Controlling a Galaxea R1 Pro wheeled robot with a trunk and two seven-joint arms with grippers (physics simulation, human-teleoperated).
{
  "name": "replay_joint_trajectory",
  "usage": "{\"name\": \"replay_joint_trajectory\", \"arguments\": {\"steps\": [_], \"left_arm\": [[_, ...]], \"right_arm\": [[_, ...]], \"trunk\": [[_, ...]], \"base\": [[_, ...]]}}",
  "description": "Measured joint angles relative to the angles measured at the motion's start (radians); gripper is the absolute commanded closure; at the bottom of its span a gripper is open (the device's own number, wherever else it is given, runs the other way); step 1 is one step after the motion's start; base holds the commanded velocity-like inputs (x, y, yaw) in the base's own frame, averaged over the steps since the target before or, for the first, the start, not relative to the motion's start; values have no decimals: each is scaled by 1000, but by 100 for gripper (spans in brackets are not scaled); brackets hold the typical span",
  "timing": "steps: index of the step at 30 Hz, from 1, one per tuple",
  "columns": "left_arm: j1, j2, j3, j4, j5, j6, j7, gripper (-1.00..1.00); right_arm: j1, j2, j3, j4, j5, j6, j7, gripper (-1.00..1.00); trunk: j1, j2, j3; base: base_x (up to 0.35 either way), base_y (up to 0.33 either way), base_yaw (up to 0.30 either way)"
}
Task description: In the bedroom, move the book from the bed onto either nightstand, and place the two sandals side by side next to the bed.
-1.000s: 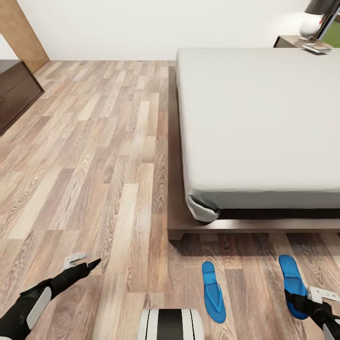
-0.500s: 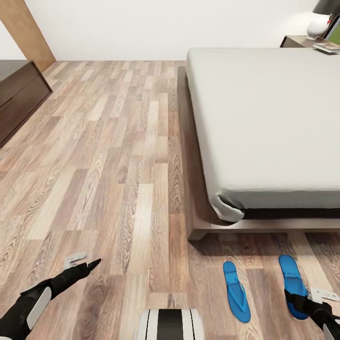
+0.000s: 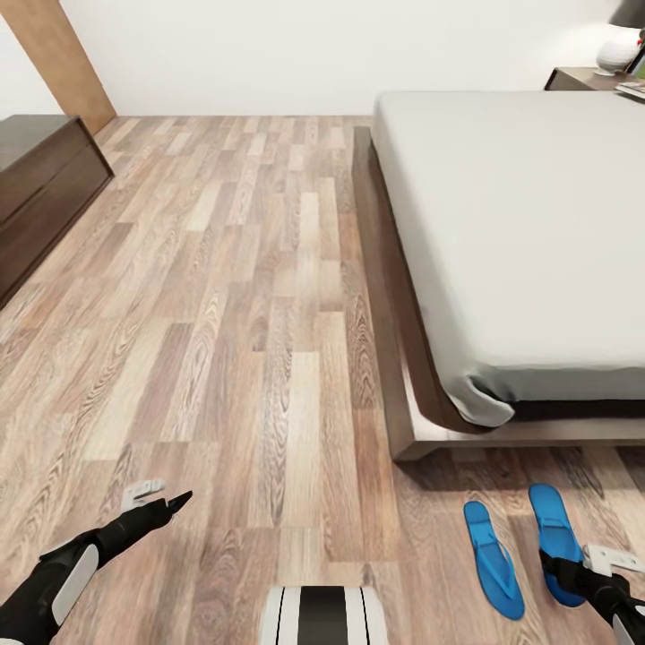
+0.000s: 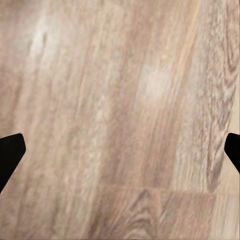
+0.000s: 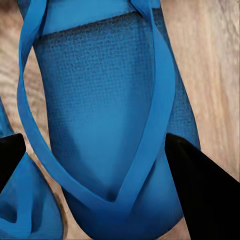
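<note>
Beside the bed point(image 3: 520, 233), one sandal lies on apparently wooden floor point(image 3: 224, 296); the other is held in the right gripper.

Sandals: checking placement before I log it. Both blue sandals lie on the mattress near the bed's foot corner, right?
Not on the mattress. The head view shows one sandal on the wood floor beyond the bed's foot corner and the other held in the right gripper.
</note>
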Motion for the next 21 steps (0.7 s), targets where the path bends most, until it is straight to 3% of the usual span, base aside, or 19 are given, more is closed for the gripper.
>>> {"name": "replay_joint_trajectory", "arguments": {"steps": [14,21], "left_arm": [[0,0,1,0,1,-1,0,-100],[0,0,1,0,0,-1,0,-100]], "right_arm": [[0,0,0,-1,0,0,0,100],[0,0,0,-1,0,0,0,100]], "trunk": [[1,0,-4],[4,-2,-31]], "base": [[12,16,0],[0,0,0]]}}
